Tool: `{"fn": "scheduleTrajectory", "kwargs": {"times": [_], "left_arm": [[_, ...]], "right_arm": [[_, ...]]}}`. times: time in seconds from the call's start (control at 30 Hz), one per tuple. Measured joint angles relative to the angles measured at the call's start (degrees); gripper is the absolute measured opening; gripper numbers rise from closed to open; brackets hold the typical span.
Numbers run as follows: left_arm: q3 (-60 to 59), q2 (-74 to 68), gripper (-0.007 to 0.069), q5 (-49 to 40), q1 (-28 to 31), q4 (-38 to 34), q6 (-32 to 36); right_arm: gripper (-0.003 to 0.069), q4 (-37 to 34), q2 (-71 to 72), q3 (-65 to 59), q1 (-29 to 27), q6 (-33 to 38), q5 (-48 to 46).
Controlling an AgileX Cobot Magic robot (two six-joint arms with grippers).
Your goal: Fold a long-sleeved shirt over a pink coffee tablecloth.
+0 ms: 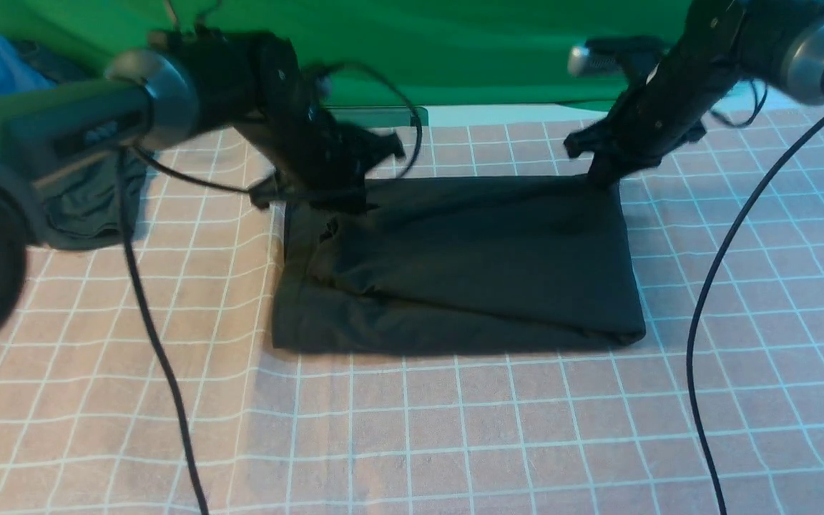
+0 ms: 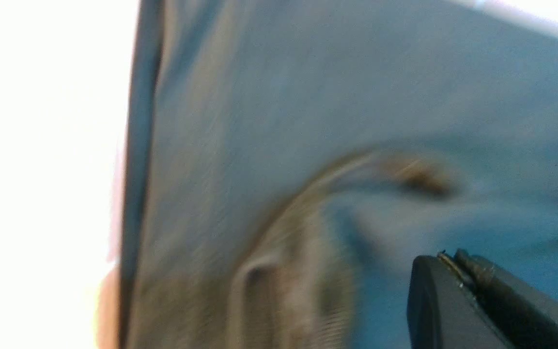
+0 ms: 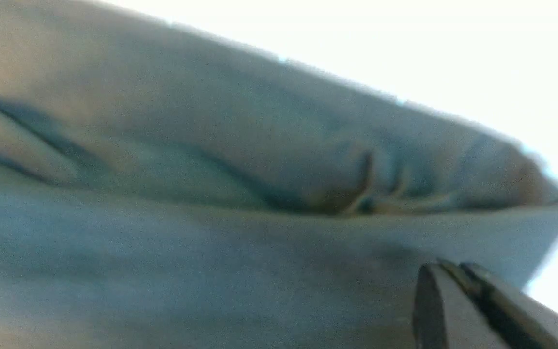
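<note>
With both the left tool (image 1: 312,197) and right tool (image 1: 601,179) pressed closed at the folded long-sleeved shirt's (image 1: 469,265) upper part mid-frame, any snagged fabric could drag the fold open across the pink coffee tablecloth (image 1: 455,429).

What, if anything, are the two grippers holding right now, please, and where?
Both are shut at the folded long-sleeved shirt: left gripper above it, well in from its far left corner, right gripper at its far right corner; actual pinching cannot be confirmed.

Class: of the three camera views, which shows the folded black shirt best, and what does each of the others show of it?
The front view: the whole long-sleeved shirt lies as a folded rectangle on the pink coffee tablecloth. The left wrist view gives only a blurred close-up of fabric and a seam; the right wrist view shows one folded edge up close.
</note>
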State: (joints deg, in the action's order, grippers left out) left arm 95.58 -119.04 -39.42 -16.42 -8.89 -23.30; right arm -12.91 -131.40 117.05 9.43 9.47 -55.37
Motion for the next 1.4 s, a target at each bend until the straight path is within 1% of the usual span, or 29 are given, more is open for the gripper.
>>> {"fn": "scheduleTrajectory", "kwargs": {"times": [0.1,0.23,0.33,0.43,0.53,0.6,0.7,0.73,0.8,0.87,0.93,1.03,1.07,1.23,1.3,1.4], "left_arm": [[0.5,1.7,0.0013,2.3,0.0,-0.7,0.0],[0.5,1.2,0.0013,2.4,-0.1,-2.5,0.2],[0.5,-0.9,0.0013,2.3,-0.1,-6.7,2.8],[0.5,-2.9,0.0013,2.2,-0.1,-9.0,4.4],[0.5,-4.5,0.0013,2.1,-0.1,-9.5,5.1],[0.5,-5.8,0.0013,2.1,-0.1,-9.1,5.5],[0.5,-6.3,0.0013,2.7,-0.1,-6.7,5.4],[0.5,-6.3,0.0013,2.8,-0.1,-6.2,5.2],[0.5,-6.1,0.0013,3.9,-0.1,-2.3,2.2],[0.5,-6.0,0.0013,4.1,-0.1,1.3,-0.8],[0.5,-5.6,0.0013,3.5,0.1,4.9,-3.3],[0.5,-4.3,0.0013,1.8,0.7,7.1,-4.6],[0.5,-3.4,0.0013,1.1,1.1,7.4,-4.7],[0.5,2.8,0.0013,-2.0,2.8,8.1,-4.4],[0.5,7.0,0.0013,-4.0,3.3,8.3,-3.3],[-0.2,12.5,0.0013,-6.2,3.5,8.9,-2.7]], "right_arm": [[0.0059,-0.2,1.4,1.5,0.6,0.5,-0.1],[0.0059,-0.7,0.8,1.6,2.2,1.1,-1.7],[0.0064,-0.8,-1.1,1.5,4.2,2.3,-3.2],[0.0069,-0.9,-2.6,1.5,5.5,2.7,-2.1],[0.0071,-0.9,-4.0,1.5,6.5,2.8,0.6],[0.0071,-0.9,-5.5,1.5,7.8,2.8,5.5],[0.0071,-0.8,-6.5,1.5,9.4,2.8,12.9],[0.0071,-0.8,-6.5,1.5,9.6,2.8,13.4],[0.0071,-0.9,-6.9,1.5,11.0,3.5,18.0],[0.0071,-1.0,-6.9,1.8,11.9,4.6,18.4],[0.0071,-1.1,-6.9,3.1,12.2,5.3,16.1],[0.0071,-0.9,-6.2,5.8,11.9,5.6,10.4],[0.0071,-0.8,-5.7,7.4,11.6,5.6,6.9],[0.0071,-0.7,-0.9,13.4,9.5,6.0,-7.1],[0.0071,-0.7,2.2,15.0,8.1,5.8,-11.3],[0.0071,-0.7,6.2,15.2,6.5,4.7,-13.2]]}}
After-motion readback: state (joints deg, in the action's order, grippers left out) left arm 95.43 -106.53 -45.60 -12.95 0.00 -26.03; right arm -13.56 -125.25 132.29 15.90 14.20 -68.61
